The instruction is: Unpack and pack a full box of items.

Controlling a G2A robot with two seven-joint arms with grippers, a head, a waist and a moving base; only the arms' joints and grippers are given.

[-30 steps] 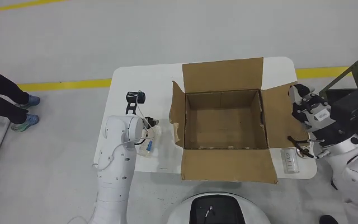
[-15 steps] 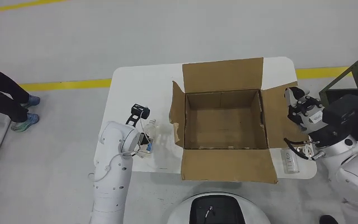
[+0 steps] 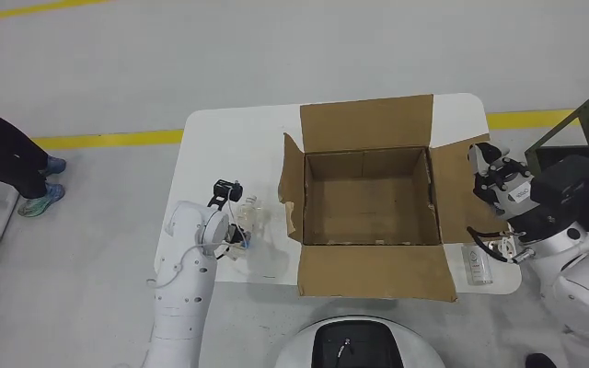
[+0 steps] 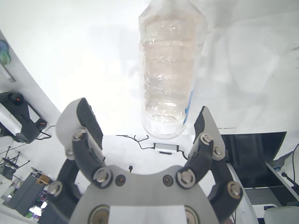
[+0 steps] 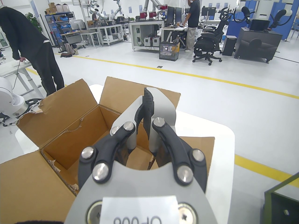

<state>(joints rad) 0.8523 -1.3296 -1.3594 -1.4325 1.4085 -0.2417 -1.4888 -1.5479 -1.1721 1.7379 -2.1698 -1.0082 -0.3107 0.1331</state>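
My left gripper (image 4: 143, 108) is spread wide and holds nothing. The clear plastic bottle (image 4: 171, 71) lies on its side on the white desk (image 3: 230, 129) directly ahead of it, with its base toward the gripper and its neck pointing away. The bottle's long axis runs nearly along the gripper's own line of reach, so the fingers flank only the rounded base, not the ribbed body. The base sits off centre in the opening, close to one finger (image 4: 203, 122) and well clear of the other. I can't tell whether it touches the nearer pad.

That alignment is what the next move depends on. I'd judge I need to push farther along the bottle and shift sideways to centre it before closing. A pinch on the curved base alone could squirt the light bottle forward or roll it.

The open cardboard box (image 3: 368, 202), its flaps folded out, stands just past the bottle from this gripper. My right gripper (image 5: 146, 103) is pressed together on nothing at the box's opposite side, so the left arm is plainly the nearer one.
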